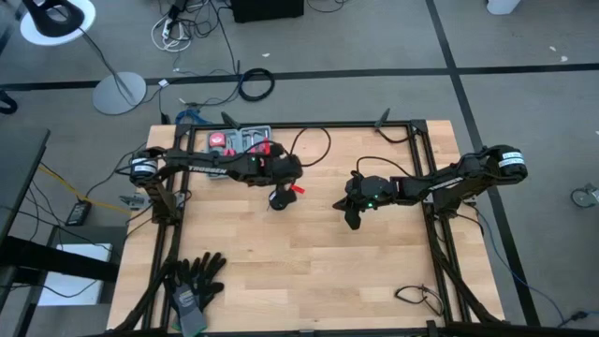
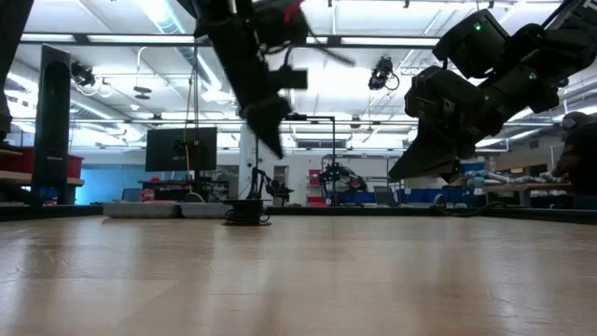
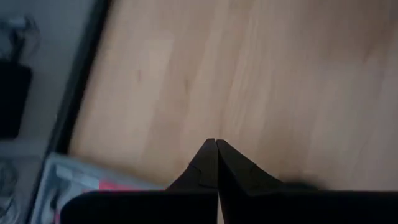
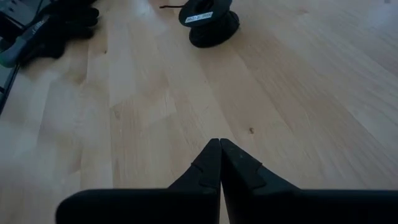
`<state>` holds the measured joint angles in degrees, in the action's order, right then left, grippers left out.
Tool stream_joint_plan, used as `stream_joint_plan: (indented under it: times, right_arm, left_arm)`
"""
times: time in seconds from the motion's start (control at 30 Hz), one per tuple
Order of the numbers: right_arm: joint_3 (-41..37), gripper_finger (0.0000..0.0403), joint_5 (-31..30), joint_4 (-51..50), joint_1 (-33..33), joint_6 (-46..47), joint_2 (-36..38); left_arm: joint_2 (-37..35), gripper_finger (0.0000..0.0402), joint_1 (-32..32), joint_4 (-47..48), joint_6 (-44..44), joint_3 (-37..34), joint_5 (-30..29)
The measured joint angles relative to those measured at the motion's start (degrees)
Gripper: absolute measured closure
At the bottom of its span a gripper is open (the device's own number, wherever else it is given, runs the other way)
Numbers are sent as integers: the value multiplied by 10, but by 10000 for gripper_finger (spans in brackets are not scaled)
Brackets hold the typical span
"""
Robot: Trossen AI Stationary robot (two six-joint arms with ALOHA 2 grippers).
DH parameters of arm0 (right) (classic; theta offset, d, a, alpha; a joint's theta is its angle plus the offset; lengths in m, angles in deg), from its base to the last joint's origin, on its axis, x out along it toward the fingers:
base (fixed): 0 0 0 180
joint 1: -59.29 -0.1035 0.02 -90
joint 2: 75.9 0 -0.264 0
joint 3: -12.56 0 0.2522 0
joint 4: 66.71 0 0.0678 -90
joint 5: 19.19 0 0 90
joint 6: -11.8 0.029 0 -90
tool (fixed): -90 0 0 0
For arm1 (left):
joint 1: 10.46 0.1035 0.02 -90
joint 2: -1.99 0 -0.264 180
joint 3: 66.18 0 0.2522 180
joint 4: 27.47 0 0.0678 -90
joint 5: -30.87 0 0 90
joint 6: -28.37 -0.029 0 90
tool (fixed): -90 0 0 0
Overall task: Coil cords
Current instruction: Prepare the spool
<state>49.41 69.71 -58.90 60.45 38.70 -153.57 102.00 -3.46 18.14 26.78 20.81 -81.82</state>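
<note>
Both dark grippers hang closed and empty above the pale wooden bench [image 1: 309, 271]: left gripper [image 1: 278, 199] near centre, right gripper [image 1: 353, 221] well apart. The thin black cord's wound round puck [image 4: 208, 25] sits on the bench below the left gripper.
</note>
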Motion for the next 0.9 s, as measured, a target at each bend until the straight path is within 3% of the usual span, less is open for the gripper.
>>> stream_joint_plan:
  times: [0.1, 0.2, 0.33, 0.47, 0.57, 0.67, 0.9]
  right_arm:
    - [0, 400, 0, -6, 0, 0, 0]
    - [0, 401, 0, -7, 0, 0, 0]
    - [0, 397, 0, -8, 0, 0, 0]
    - [0, 396, -5, -7, -1, 1, 0]
    - [0, 400, -19, -4, -1, 0, 0]
    - [0, 401, -35, 1, -1, 0, 0]
    - [0, 396, -38, 10, -1, 0, 0]
  left_arm:
    - [-6, 401, 9, 42, 2, -30, 1]
    - [-37, 401, 10, 8, 21, -101, 14]
    - [-118, 401, 1, -90, 62, -214, 52]
    - [-206, 400, -3, -113, 93, -294, 57]
    - [-244, 400, -3, -121, 95, -332, 100]
    - [-238, 400, -3, -144, 95, -349, 135]
    - [-131, 400, -3, -235, 95, -335, 137]
